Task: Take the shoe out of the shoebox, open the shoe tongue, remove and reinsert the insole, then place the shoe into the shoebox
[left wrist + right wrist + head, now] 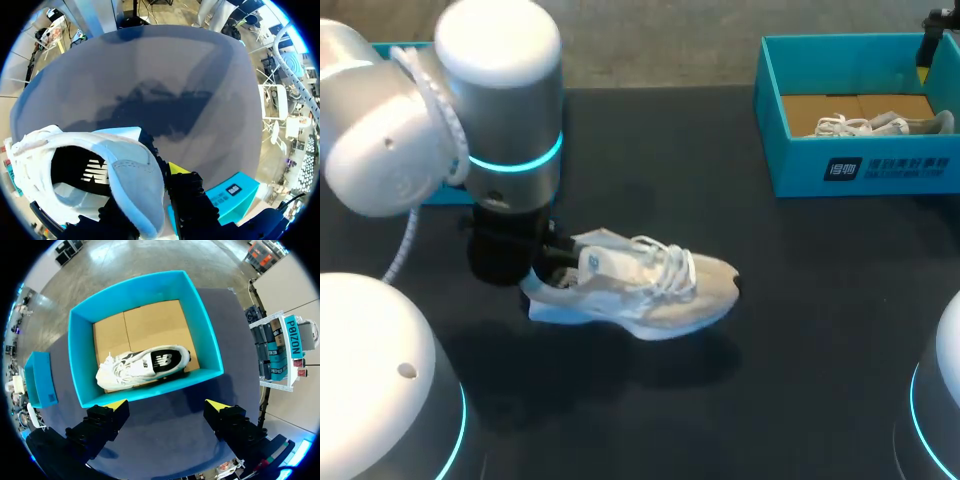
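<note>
A white and pale grey shoe is held sole down above the dark table, toe to the right. My left gripper is at its heel. In the left wrist view the heel collar sits between the fingers, one yellow tip outside it, the other hidden inside the shoe, so my left gripper is shut on it. The teal shoebox stands at the back right with a second shoe inside. My right gripper hangs open above the near wall of the shoebox, with nothing between its fingers.
A second teal box stands at the back left, partly behind my left arm; the right wrist view shows it beside the shoebox. The second shoe lies on brown cardboard in the box. Bare table spreads between the shoe and the box.
</note>
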`<state>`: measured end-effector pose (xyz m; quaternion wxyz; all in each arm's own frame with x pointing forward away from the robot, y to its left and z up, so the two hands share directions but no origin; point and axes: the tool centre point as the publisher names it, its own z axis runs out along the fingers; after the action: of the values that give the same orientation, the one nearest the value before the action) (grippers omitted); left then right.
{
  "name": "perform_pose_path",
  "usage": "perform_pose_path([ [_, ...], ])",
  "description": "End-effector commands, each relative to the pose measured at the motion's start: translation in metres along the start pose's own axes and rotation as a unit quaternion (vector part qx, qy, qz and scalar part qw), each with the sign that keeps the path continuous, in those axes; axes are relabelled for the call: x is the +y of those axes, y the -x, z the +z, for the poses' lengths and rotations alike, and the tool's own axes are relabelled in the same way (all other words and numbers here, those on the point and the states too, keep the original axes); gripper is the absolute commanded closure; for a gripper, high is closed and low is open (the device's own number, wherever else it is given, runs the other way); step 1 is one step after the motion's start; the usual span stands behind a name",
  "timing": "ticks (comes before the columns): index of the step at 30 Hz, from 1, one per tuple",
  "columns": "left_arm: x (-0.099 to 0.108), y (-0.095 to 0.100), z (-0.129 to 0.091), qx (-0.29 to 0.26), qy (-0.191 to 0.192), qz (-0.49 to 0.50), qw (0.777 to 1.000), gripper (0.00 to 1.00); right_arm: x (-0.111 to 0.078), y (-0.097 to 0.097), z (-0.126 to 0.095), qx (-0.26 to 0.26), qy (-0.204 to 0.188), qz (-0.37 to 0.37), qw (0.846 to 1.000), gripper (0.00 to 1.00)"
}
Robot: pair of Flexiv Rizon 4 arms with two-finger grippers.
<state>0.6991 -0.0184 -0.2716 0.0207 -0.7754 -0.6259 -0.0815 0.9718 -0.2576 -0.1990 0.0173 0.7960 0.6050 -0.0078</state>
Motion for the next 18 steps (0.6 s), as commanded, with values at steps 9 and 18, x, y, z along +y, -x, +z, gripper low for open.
perform_pose_path([
  [9,0.003,0.042,0.044,0.010,-0.013,0.004,1.000,1.00,-0.001,0.000,0.000,0.000,0.001,0.000,1.000,0.00],
  [18,0.004,0.062,0.069,0.016,-0.014,0.004,1.000,1.00,-0.001,0.000,0.000,0.000,0.001,0.000,1.000,0.00],
])
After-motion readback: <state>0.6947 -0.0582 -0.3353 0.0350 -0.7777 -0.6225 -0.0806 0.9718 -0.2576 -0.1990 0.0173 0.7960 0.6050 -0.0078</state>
